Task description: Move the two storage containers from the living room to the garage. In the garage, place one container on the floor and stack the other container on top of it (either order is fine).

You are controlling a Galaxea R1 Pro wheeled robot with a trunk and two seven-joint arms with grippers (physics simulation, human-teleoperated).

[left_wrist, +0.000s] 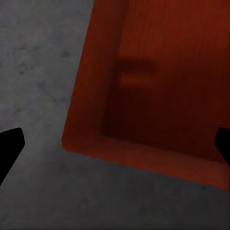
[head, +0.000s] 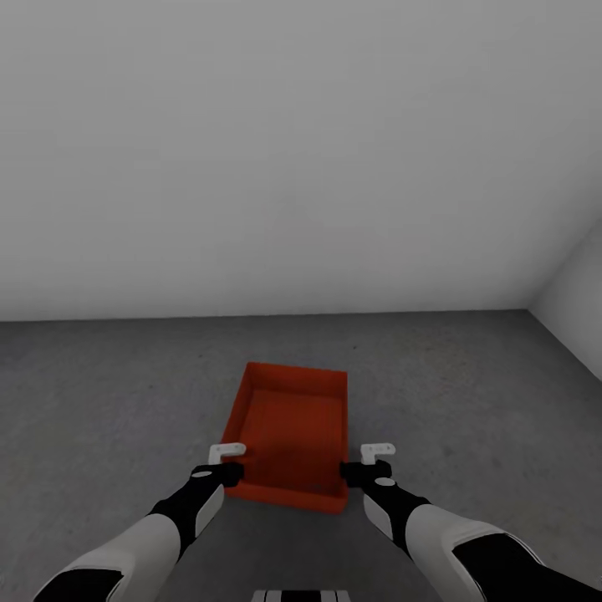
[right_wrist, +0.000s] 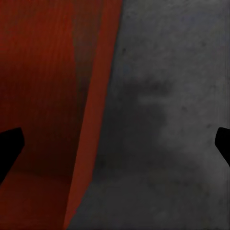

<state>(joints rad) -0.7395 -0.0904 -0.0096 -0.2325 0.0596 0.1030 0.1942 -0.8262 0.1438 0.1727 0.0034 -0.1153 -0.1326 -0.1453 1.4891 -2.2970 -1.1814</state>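
One orange-red rectangular plastic storage container (head: 291,435), lidless and empty, is seen resting on the rough, mottled grey concrete floor (head: 109,393) of the bare garage, a short way out from the plain white-grey wall (head: 284,150). It lies between the two arms. The left gripper (head: 227,452) is held just beside the container's near left corner, and the right gripper (head: 377,452) just beside its near right corner.

In both wrist views the dark fingertips are set at opposite edges of the picture, so the jaws of each are judged to be spread wide, with nothing held between them. In the left wrist view the container's corner lies between the fingertips; in the right wrist view one side wall of the container (right_wrist: 91,120) lies between them, beside bare concrete.

Only this one container is seen here. A risk is judged from the closeness of both grippers to the rim: if an arm were swung or drawn away carelessly, a wall could be clipped and the light bin dragged or skewed. The second container's stacking would then be made harder, since the identical tapered walls would need to be lined up squarely.
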